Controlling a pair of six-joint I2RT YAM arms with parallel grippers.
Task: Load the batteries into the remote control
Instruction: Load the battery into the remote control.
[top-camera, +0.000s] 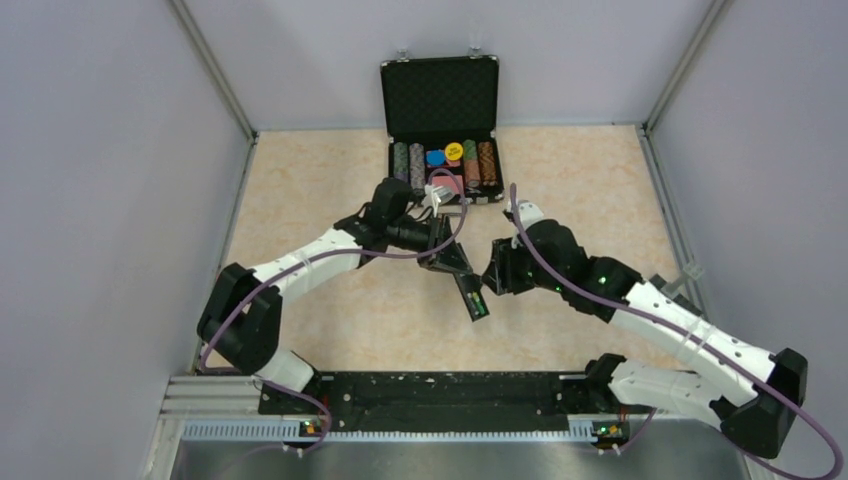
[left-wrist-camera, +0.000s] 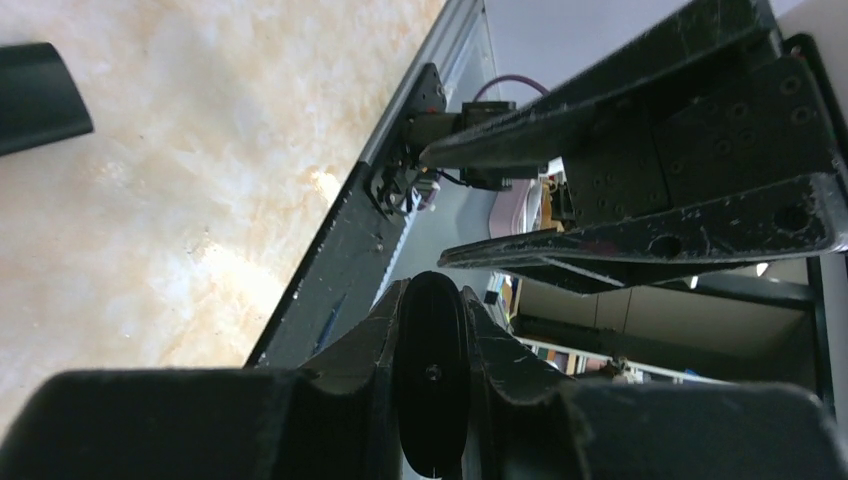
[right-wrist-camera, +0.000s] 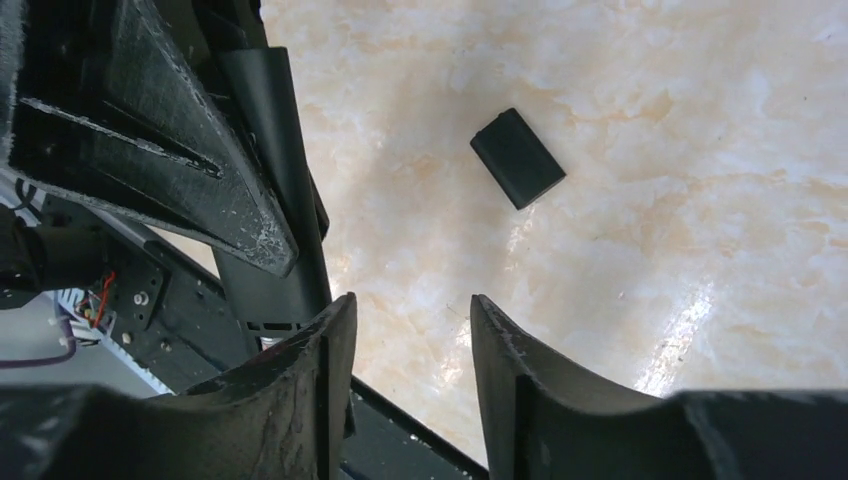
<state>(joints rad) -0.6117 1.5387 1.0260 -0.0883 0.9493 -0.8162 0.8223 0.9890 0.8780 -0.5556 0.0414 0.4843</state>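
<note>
In the top view my left gripper (top-camera: 455, 262) is shut on the upper end of the black remote control (top-camera: 470, 295), holding it tilted above the table. A green spot (top-camera: 479, 306) at the remote's lower end looks like a battery in the recess; I cannot make out whether there is a second one. In the left wrist view the gripper (left-wrist-camera: 433, 290) clamps the remote's rounded end (left-wrist-camera: 432, 385). My right gripper (top-camera: 491, 277) is open and empty, just right of the remote. In the right wrist view the gripper (right-wrist-camera: 412, 305) stands beside the remote (right-wrist-camera: 270, 170).
The small flat black cover piece (right-wrist-camera: 517, 157) lies on the marbled table beyond my right gripper. An open black case of coloured chips (top-camera: 443, 160) stands at the back. The black rail (top-camera: 430, 392) runs along the near edge. Grey walls close in both sides.
</note>
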